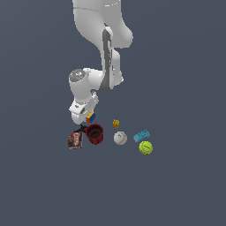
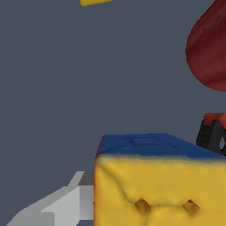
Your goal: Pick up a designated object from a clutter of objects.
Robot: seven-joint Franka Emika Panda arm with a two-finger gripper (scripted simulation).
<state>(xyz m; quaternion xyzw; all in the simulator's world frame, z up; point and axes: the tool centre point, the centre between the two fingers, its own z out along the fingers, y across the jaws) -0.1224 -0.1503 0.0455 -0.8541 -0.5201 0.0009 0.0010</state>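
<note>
The puzzle cube (image 1: 90, 117), with yellow, blue and orange faces, sits between the fingers of my gripper (image 1: 87, 119), just below the white hand and above the dark red mug (image 1: 94, 133). In the wrist view the cube (image 2: 159, 190) fills the lower part, yellow face toward the camera and blue face on top. One grey finger (image 2: 66, 198) lies against its side. The other finger is hidden. The gripper looks shut on the cube.
The brown-red packet (image 1: 75, 140) lies at the exterior view's left of the mug. The tiny yellow block (image 1: 115, 124), white ball (image 1: 120, 138), cyan brick (image 1: 141, 135) and tennis ball (image 1: 145, 147) lie to the right. In the wrist view the mug (image 2: 209, 48) is close by.
</note>
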